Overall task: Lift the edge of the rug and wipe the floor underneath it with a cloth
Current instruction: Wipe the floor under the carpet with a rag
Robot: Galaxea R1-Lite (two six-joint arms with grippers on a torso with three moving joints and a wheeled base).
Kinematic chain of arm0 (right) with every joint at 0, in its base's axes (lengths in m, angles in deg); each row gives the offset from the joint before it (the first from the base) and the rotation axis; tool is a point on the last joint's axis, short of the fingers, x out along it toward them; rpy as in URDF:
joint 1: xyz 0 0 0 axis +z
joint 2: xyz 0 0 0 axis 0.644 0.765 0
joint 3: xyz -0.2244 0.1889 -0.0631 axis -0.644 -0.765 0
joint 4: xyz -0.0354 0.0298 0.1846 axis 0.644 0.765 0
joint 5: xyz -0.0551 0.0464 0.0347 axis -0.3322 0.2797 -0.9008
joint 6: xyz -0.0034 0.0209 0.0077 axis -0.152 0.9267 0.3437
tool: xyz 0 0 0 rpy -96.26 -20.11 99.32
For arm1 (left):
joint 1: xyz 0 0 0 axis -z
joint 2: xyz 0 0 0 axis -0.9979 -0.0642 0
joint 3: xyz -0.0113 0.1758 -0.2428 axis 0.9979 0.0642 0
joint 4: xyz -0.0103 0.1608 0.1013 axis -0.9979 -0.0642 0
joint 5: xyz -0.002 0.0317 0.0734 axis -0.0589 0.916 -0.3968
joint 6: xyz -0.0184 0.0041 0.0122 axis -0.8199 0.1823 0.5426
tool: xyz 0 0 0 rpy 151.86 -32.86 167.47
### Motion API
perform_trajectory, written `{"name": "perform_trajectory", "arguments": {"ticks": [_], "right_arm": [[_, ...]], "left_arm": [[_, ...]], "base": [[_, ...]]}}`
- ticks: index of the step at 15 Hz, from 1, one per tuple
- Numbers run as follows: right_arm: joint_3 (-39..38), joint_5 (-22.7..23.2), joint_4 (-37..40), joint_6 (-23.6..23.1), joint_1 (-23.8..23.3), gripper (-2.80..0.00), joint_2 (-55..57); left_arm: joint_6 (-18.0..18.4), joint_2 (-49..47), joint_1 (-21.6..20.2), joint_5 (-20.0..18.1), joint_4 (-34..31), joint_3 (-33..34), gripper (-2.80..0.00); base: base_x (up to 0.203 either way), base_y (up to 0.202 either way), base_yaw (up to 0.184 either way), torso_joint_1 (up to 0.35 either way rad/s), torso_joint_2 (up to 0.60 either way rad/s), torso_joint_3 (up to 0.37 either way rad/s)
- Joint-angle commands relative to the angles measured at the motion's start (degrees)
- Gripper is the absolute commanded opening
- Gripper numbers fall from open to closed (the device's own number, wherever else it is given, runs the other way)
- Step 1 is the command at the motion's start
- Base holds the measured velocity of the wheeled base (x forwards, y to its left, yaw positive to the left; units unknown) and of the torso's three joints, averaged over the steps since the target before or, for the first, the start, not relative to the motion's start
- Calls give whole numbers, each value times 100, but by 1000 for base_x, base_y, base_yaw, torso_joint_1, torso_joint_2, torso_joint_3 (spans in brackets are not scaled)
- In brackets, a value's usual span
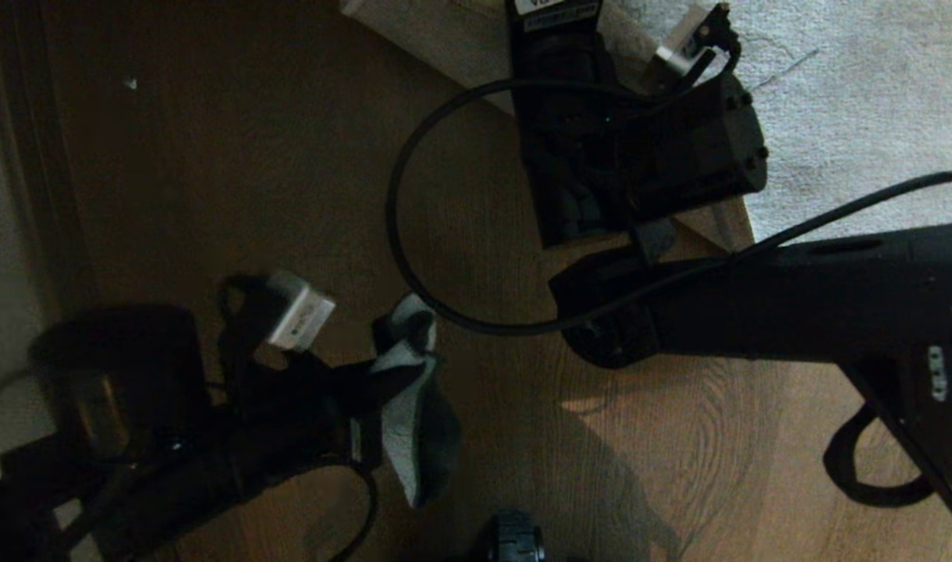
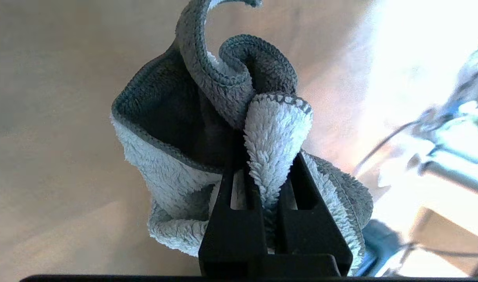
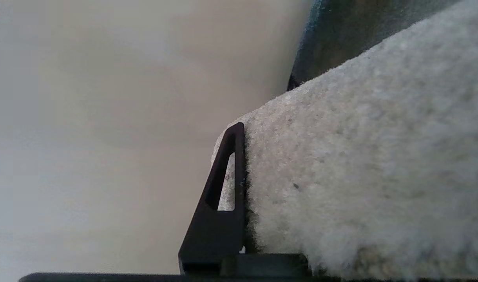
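Grey cloth [image 2: 207,129] clenched in left gripper [image 2: 268,184], above bare floor [image 1: 460,437] short of the rug edge [image 1: 460,55] | right gripper [image 3: 243,188] beyond, pinching that edge, pale underside up | judgement: keep 1 steady lift, press cloth flat, sweep the floor under the raised flap.

Left pincer [image 2: 268,164] clamped low at left, right pincer [image 3: 243,188] pinched shut, arm reaching forward

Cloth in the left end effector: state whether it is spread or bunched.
Bunched: the cloth hangs in folds, pinched between the left end effector fingers.
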Motion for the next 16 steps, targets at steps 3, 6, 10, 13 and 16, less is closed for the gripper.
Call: {"name": "perform_trajectory", "arguments": {"ticks": [3,6,10,13,16], "right_arm": [[1,-14,-274,23,-157,-280,25],[1,-14,-274,23,-277,-280,25],[7,-14,-274,56,-400,-280,34],[18,-14,-274,67,-446,-280,69],[19,-14,-274,50,-438,-280,69]], "left_arm": [[-305,-891,543,286,39,-835,-280],[-382,-1507,654,341,230,-1427,-280],[-432,-2374,867,544,986,-2046,-280],[-436,-2831,911,610,1418,-2380,-280],[-439,-3112,896,776,1548,-2798,-280]], "base": [[0,0,0,0,0,0],[0,0,0,0,0,0],[0,0,0,0,0,0],[0,0,0,0,0,0],[0,0,0,0,0,0]]}}
